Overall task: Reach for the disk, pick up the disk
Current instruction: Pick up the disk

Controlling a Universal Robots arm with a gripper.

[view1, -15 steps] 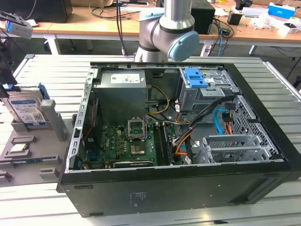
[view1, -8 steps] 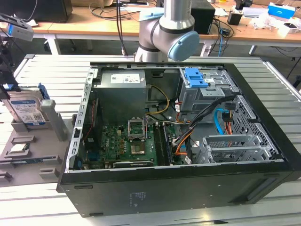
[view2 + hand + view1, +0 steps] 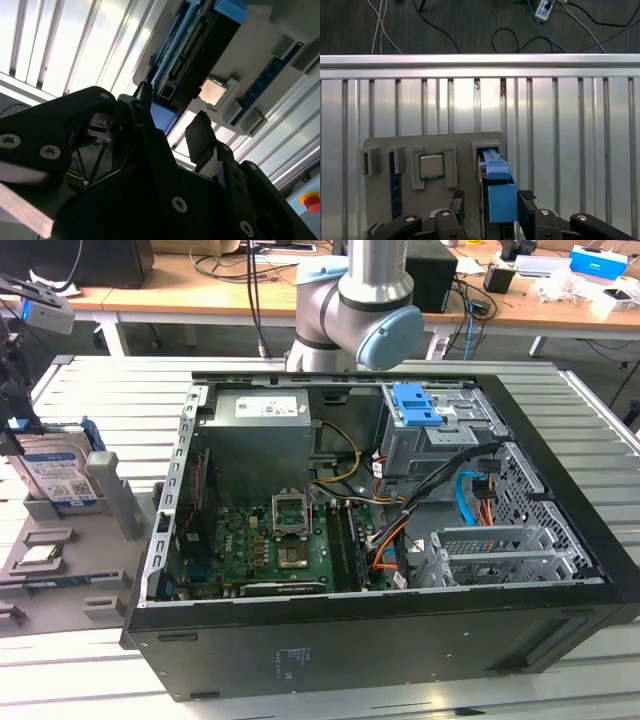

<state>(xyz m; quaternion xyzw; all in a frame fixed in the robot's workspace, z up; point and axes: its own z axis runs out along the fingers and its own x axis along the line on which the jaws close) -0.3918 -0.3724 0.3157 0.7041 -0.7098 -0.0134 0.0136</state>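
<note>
The disk (image 3: 55,475) stands on edge in a slot of a grey fixture (image 3: 60,570) at the exterior view's left, its barcode label facing out and blue rails on its edges. In the first wrist view its blue rail (image 3: 499,192) points up between the two black fingers (image 3: 526,200). My gripper (image 3: 491,199) is open and straddles the disk's upper edge, with a gap on one side only. The second wrist view shows the same: the gripper (image 3: 172,120) with the disk (image 3: 195,50) beyond the fingertips. In the exterior view the gripper (image 3: 20,425) hangs just above the disk.
An open computer case (image 3: 400,660) with a blue clip (image 3: 415,405) inside stands in the middle of the slatted metal table (image 3: 570,150). The fixture also holds a square processor chip (image 3: 431,166) beside the disk's slot. The table's edge (image 3: 480,61) lies just beyond the fixture.
</note>
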